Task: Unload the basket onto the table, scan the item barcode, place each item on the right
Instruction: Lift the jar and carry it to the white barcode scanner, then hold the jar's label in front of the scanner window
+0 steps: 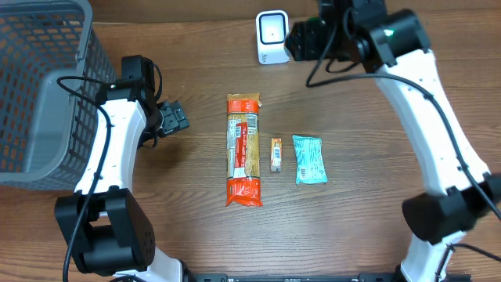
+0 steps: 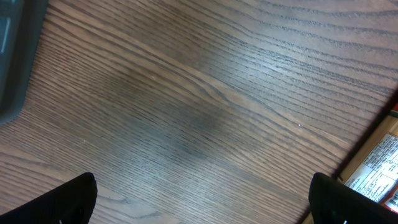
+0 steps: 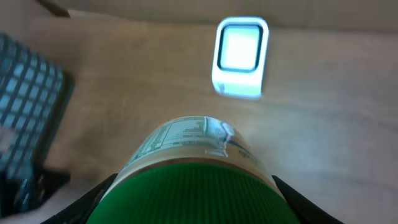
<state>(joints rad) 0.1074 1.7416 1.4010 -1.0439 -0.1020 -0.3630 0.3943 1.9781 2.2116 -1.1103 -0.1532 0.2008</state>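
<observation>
Right arm reaches from its base at 5 o'clock up the right side of the worktop [image 1: 196,55], elbow bent, wrist turned toward 9 o'clock near the top edge. Right end effector [image 3: 193,202] is clamped part-wide on a jar [image 3: 186,155] with a green lid, one finger on each side of the lid. The jar is held off the worktop, lying roughly level, with the printed label panel facing up. The scanner [image 3: 239,57] stands at 12 o'clock from the jar, near but apart, screen lit. In the overhead view the jar is hidden under the right end effector [image 1: 309,39], just at 3 o'clock of the scanner [image 1: 272,37].

Left arm is folded by the basket [image 1: 47,86] at 9 o'clock. Left end effector [image 1: 174,117] points almost straight down, jaws wide, holding nothing, over bare wood.

Mid-worktop, in a row: pasta pack [image 1: 243,149], bar [image 1: 275,154], teal packet [image 1: 309,159].
</observation>
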